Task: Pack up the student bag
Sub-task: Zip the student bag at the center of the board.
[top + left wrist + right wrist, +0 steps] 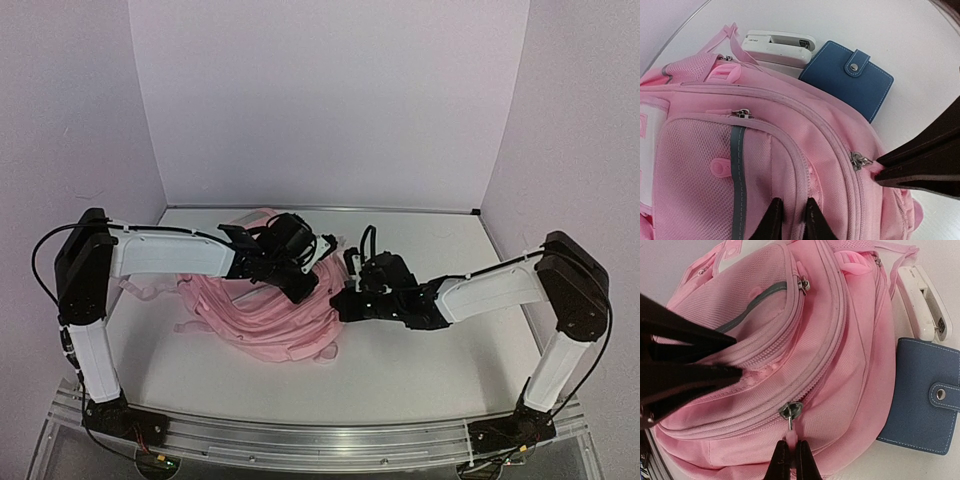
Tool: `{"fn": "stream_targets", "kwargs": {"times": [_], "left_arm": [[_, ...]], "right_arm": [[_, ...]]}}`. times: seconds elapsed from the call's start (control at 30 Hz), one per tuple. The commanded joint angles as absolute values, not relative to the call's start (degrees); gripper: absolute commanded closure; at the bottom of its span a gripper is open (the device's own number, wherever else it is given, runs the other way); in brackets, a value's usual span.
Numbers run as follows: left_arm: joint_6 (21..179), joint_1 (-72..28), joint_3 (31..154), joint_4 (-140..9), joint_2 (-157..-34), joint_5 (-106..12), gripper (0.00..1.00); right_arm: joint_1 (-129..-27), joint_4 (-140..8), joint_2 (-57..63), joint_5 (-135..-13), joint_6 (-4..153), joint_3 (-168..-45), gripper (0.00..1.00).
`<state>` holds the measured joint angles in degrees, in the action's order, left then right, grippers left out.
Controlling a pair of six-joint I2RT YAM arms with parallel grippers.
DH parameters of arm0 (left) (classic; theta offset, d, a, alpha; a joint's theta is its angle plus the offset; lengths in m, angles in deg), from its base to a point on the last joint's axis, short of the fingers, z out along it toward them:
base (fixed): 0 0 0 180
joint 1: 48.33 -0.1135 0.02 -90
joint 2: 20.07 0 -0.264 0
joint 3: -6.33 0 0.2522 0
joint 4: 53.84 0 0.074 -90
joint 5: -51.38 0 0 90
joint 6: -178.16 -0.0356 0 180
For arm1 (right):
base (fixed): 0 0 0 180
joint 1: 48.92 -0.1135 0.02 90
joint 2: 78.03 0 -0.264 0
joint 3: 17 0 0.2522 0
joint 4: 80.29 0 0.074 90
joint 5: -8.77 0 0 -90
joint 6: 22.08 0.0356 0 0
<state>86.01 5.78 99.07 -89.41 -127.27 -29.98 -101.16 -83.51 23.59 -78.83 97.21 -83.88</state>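
White table (400,350), pale walls (330,100) boxing it in on three sides, metal rail (320,440) along the bottom edge of the top view. Bag (270,310) lies flat, centre-left of that frame, with both arms meeting over it.

Free room: a wide bare strip across lower centre and lower right, more at upper right up to the back wall. It's tighter at the left, where strap loops stick out of the bag toward the side wall.

Stapler (777,47) and wallet (850,82) sit just beside each other in the upper middle of the left wrist view. The bag's edge overlaps both.

Right gripper (790,462) is clenched on the pink zip pull (790,432), bottom centre of the right wrist view. Left gripper (791,220) is down on the front pocket, fingers a sliver apart with fabric showing between them. Can't tell if it's gripping. The two grippers are close together.
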Motion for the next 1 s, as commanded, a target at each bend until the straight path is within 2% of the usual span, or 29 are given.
{"fn": "stream_targets", "kwargs": {"times": [0.0,0.07,0.27,0.4,0.7,0.97], "left_arm": [[86.08,6.50,98.62,-88.86,-126.85,-28.37,0.96],[86.29,6.85,96.83,-88.27,-125.41,-28.47,1.00],[85.38,8.33,89.54,-88.03,-119.06,-35.25,1.00],[86.53,10.30,86.01,-90.28,-115.85,-35.59,1.00],[87.70,12.30,82.20,-95.87,-111.03,-40.59,1.00],[86.80,12.57,81.88,-99.91,-109.78,-42.82,1.00]], "right_arm": [[-101.89,-85.95,18.45,-81.75,100.31,-82.14,1.00],[-101.55,-84.02,18.08,-85.02,100.97,-82.05,1.00],[-99.61,-80.62,18.81,-88.15,101.44,-83.05,1.00],[-97.71,-80.59,18.58,-85.56,99.84,-83.94,1.00],[-94.41,-79.73,22.74,-71.67,89.67,-89.55,1.00],[-93.21,-75.34,29.88,-73.05,81.13,-99.72,1.00]]}}
